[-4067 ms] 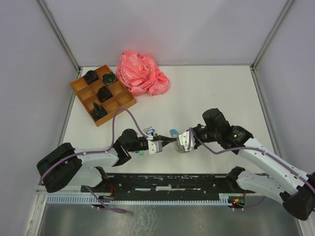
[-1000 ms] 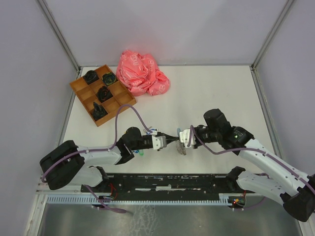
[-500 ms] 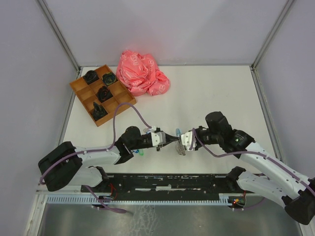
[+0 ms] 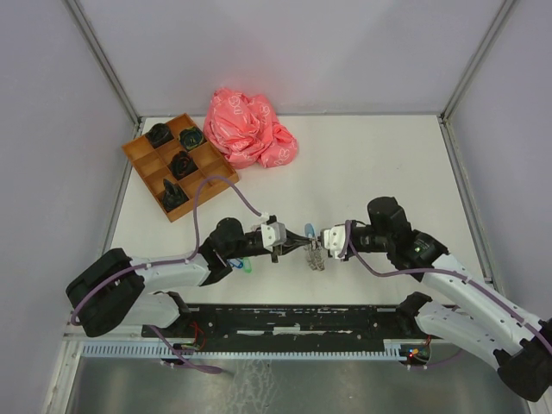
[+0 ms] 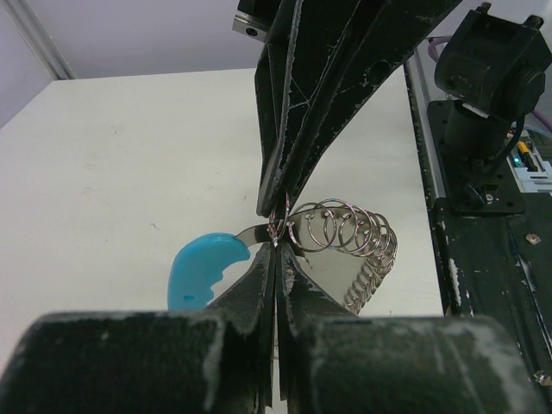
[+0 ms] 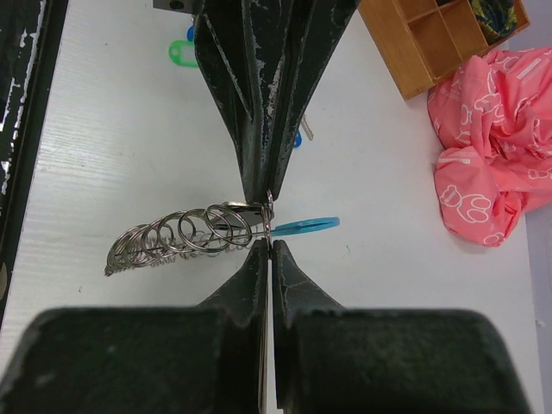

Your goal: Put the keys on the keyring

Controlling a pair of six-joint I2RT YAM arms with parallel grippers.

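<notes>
The keyring, a chain of silvery rings (image 4: 316, 258) with a light blue curved segment (image 4: 309, 230), hangs between my two grippers well above the table. My left gripper (image 4: 291, 245) and right gripper (image 4: 314, 244) meet tip to tip. Both are shut on the keyring where the blue segment joins the chain. The left wrist view shows the left gripper (image 5: 276, 247), chain (image 5: 349, 235) and blue segment (image 5: 198, 269). The right wrist view shows the right gripper (image 6: 270, 247), chain (image 6: 168, 237) and blue segment (image 6: 304, 226). Keys with a green tag (image 4: 247, 268) and a blue tag (image 4: 232, 260) lie under the left arm.
A wooden compartment tray (image 4: 148, 164) with dark objects stands at the back left, and a crumpled pink bag (image 4: 248, 128) lies beside it. Both show in the right wrist view, the tray (image 6: 405, 47) and the bag (image 6: 492, 164). The black rail (image 4: 293, 319) runs along the near edge.
Both grippers stay pinched together on the keyring. The left wrist has shifted slightly up and the right wrist slightly to the right. The blue segment now shows more clearly above the fingertips.
</notes>
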